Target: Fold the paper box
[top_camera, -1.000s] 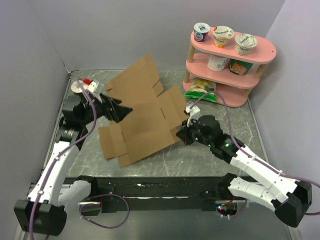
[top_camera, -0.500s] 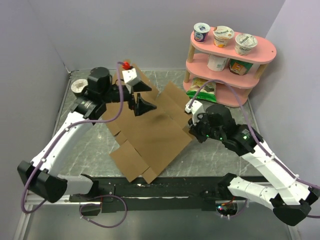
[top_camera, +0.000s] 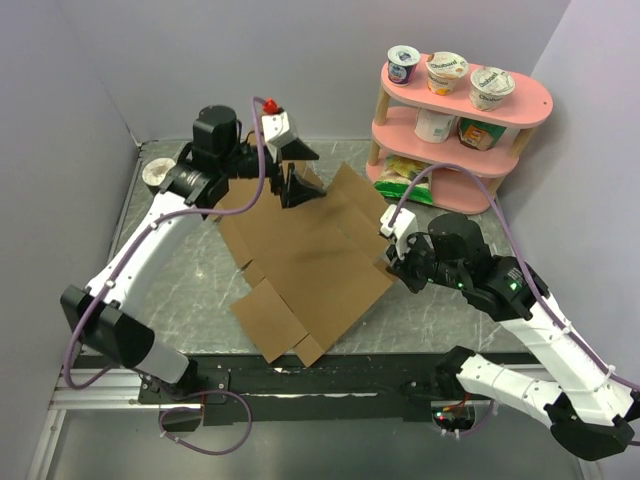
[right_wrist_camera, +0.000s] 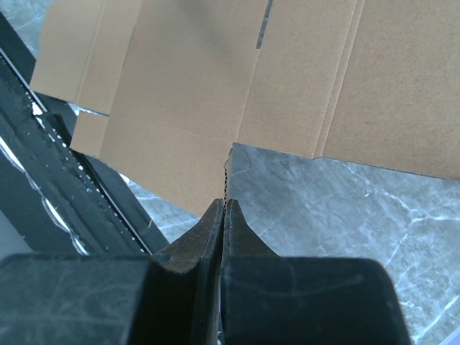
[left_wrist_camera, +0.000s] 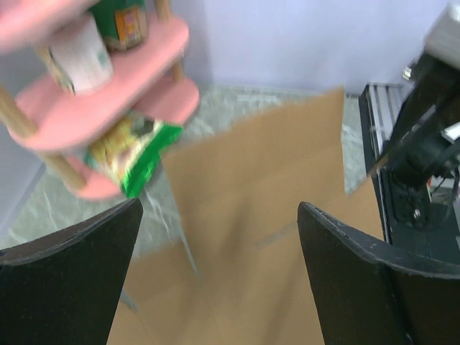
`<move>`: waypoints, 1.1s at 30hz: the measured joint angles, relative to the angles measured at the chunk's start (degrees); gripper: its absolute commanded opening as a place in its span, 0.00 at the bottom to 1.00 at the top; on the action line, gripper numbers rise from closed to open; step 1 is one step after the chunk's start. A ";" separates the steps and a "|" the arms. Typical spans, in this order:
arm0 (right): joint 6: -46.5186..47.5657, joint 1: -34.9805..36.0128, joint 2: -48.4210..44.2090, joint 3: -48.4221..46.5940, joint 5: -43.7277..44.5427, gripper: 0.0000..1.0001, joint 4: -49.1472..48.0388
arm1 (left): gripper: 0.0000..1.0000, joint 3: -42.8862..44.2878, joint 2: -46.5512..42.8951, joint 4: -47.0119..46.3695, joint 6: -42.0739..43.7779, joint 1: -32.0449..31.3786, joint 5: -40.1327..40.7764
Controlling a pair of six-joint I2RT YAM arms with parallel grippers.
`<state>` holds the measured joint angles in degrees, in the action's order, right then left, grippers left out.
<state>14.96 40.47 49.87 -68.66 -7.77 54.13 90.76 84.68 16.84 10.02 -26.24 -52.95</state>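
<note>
The paper box (top_camera: 305, 265) is a wide, flat brown cardboard sheet with flaps, lying slanted across the middle of the table. My right gripper (top_camera: 391, 262) is shut on its right edge; in the right wrist view the fingertips (right_wrist_camera: 224, 210) pinch the corrugated edge of the sheet (right_wrist_camera: 187, 93). My left gripper (top_camera: 291, 176) hovers open over the sheet's far end, touching nothing. In the left wrist view its black fingers (left_wrist_camera: 75, 284) stand wide apart with the blurred cardboard (left_wrist_camera: 273, 172) below them.
A pink three-tier shelf (top_camera: 520, 100) with yogurt cups and cartons stands at the back right, a green snack bag (top_camera: 402, 180) on its bottom tier. A white cup (top_camera: 157, 173) sits at the back left. Walls close in on three sides; a black rail (top_camera: 300, 375) runs along the front.
My left arm swung from the left side up and over to the sheet's far end. The raised sheet turned and rose higher at its right edge. My right gripper kept its hold.
</note>
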 measured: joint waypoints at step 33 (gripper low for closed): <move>1.25 0.00 0.17 0.22 2.64 0.00 -0.22 | 0.20 12.81 21.66 -14.93 -20.63 0.07 -24.15</move>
<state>16.21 40.47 50.04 -68.45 -5.13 53.91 103.57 106.34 1.91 -10.61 -26.17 -77.10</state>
